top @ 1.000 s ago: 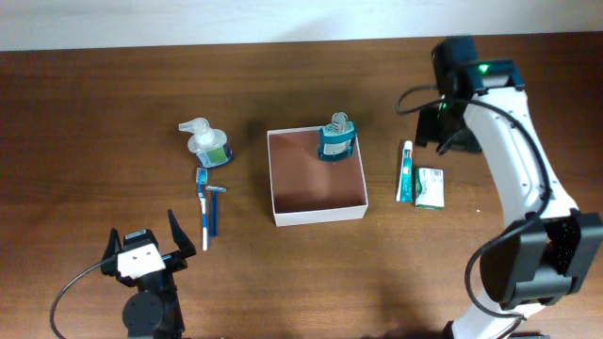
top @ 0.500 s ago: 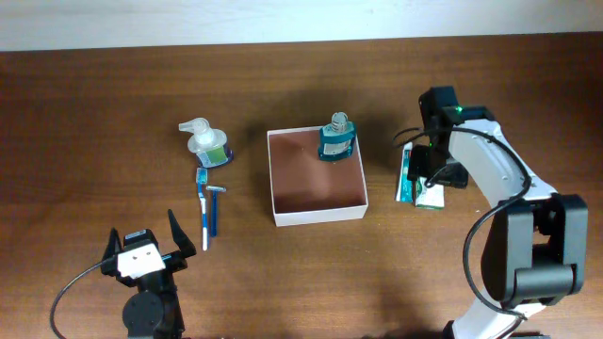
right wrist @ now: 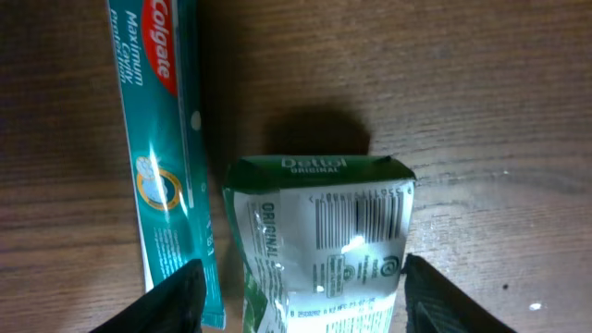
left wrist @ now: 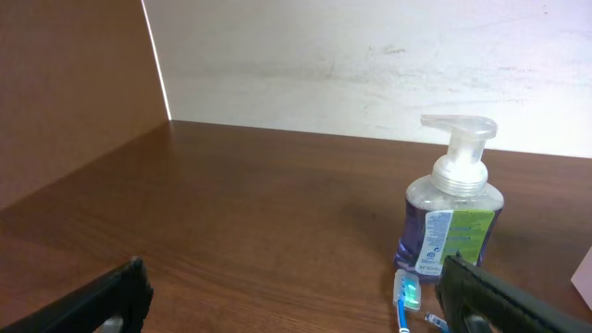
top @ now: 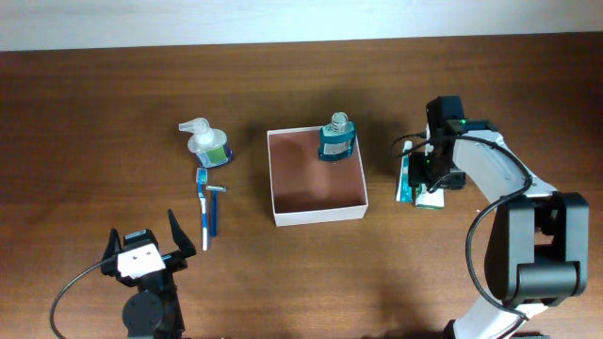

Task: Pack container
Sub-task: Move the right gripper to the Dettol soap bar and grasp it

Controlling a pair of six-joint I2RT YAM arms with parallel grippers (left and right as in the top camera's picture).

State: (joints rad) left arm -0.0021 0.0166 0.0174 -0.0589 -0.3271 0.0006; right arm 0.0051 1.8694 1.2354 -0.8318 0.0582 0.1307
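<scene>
The container (top: 317, 209), a shallow white-walled box with a reddish-brown bottom, sits mid-table with a teal bottle (top: 336, 137) in its far right corner. My right gripper (top: 431, 184) is open and low over a green and white Dettol soap packet (right wrist: 319, 240), a finger on each side of it. A teal Colgate toothpaste box (right wrist: 162, 148) lies just left of the packet; it also shows in the overhead view (top: 404, 174). My left gripper (top: 143, 252) is open and empty at the front left. A soap pump bottle (top: 205, 143) stands left of the container.
A blue toothbrush (top: 203, 209) and a blue razor (top: 215, 200) lie in front of the pump bottle (left wrist: 453, 208). The toothbrush head (left wrist: 408, 294) shows in the left wrist view. The right arm's cable hangs near the toothpaste.
My right arm swung down from the far right toward the toothpaste and soap packet, and now sits low over the packet. The left arm has not moved.
</scene>
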